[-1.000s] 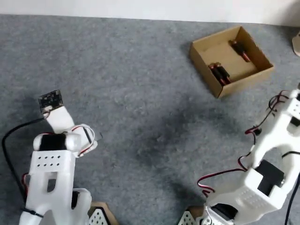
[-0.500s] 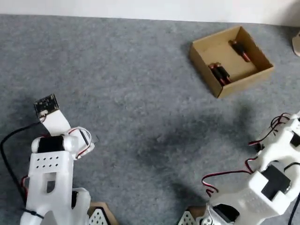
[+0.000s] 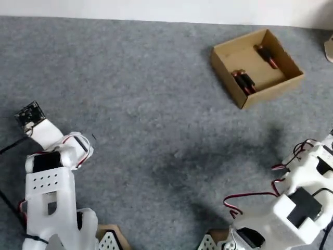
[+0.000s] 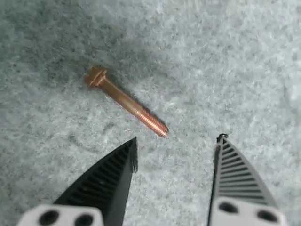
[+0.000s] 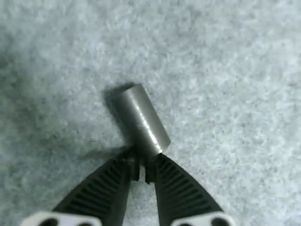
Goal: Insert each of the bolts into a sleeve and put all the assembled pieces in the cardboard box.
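Change: left arm swung out toward the left edge of the high view; right arm drawn back into the lower right corner.
Left end effector (image 4: pixel 176 146): wide open, empty, poised over the bolt (image 4: pixel 126 101) lying flat on the grey desk (image 3: pixel 156 104), likely lining up a pick.
Right end effector (image 5: pixel 142 169): all but closed, tips at the sleeve (image 5: pixel 143 120) end; grip uncertain.
Cardboard box (image 3: pixel 226 73): upper right of the high view, assembled pieces (image 3: pixel 243 80) inside.
Writing: none legible.

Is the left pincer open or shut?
Open: the left pincer has fingers wide apart, nothing between; the bolt lies free on the carpet.
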{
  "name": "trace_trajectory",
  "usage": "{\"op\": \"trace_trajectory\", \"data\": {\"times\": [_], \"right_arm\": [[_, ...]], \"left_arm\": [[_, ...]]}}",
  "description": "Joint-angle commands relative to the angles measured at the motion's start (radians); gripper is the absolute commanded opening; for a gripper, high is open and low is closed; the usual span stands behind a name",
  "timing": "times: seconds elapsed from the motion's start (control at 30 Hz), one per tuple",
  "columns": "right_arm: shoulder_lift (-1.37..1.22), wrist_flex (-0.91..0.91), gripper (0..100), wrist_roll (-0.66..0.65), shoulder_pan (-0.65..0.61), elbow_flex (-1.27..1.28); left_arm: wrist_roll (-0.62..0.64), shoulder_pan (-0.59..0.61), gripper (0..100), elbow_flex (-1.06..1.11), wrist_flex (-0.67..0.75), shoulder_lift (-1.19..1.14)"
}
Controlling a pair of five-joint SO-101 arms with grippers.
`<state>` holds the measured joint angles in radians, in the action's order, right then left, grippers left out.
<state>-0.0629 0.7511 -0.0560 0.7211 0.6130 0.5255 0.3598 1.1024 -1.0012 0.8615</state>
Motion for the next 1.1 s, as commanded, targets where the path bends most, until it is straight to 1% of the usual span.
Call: {"op": "trace_trajectory", "data": {"times": [0.0,0.1,0.17,0.23,0.33,0.4,0.53,0.63,0.7,0.8,0.87,0.97,1.07], "right_arm": [[0.015,-0.010,0.5,-0.009,-0.002,0.001],[0.016,-0.010,0.5,-0.009,-0.004,-0.001],[0.016,-0.010,0.5,-0.009,-0.005,-0.004],[0.016,-0.010,0.5,-0.009,-0.012,-0.001],[0.016,-0.010,0.5,-0.009,-0.013,0.005],[0.016,-0.010,0.5,-0.009,-0.008,0.005],[0.016,-0.010,0.5,-0.009,-0.005,0.005],[0.016,-0.010,0.5,-0.009,-0.005,0.005],[0.016,-0.010,0.5,-0.009,-0.005,0.005],[0.016,-0.008,0.5,-0.009,-0.005,0.005],[0.016,-0.008,0.5,-0.009,-0.005,0.005],[0.016,-0.007,0.5,-0.009,-0.005,0.005],[0.016,-0.007,0.5,-0.009,-0.005,0.005]], "left_arm": [[-0.018,0.054,25,-0.007,0.018,0.005],[-0.006,0.122,25,-0.012,0.018,0.005],[0.057,0.127,23,0.002,0.014,0.004],[0.109,0.125,16,0.033,0.041,-0.010],[0.141,0.128,5,0.070,0.160,-0.064],[0.164,0.128,2,0.087,0.233,-0.116],[0.209,0.133,1,0.068,0.341,-0.239],[0.222,0.133,3,0.028,0.359,-0.308],[0.218,0.130,8,0.012,0.358,-0.331],[0.201,0.131,17,0.005,0.313,-0.332],[0.204,0.131,19,0.005,0.308,-0.335],[0.206,0.131,14,0.008,0.333,-0.341],[0.222,0.131,1,0.013,0.374,-0.341]]}}
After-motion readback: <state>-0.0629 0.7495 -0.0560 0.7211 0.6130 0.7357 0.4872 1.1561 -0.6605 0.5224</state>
